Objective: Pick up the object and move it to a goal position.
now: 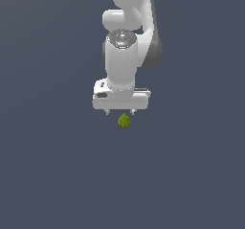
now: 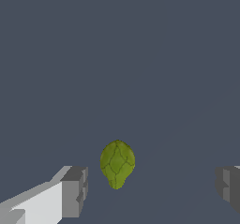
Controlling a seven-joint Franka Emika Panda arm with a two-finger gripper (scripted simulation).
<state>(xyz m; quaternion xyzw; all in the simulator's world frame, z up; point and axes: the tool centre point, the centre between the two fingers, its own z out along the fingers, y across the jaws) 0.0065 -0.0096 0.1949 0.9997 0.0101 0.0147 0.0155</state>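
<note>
The object is a small olive-green lumpy ball (image 1: 124,121) with a mottled surface, lying on the dark grey floor. It also shows in the wrist view (image 2: 117,164). My white gripper (image 1: 120,112) hangs straight above it, pointing down. Its jaws are spread wide, much wider than the ball. In the wrist view the ball sits between the two grey fingertips (image 2: 75,190), apart from both. The gripper (image 2: 152,188) holds nothing.
The white arm (image 1: 127,36) rises above the gripper to the top of the exterior view. The flat dark grey floor (image 1: 57,175) spreads on all sides, with no other object on it.
</note>
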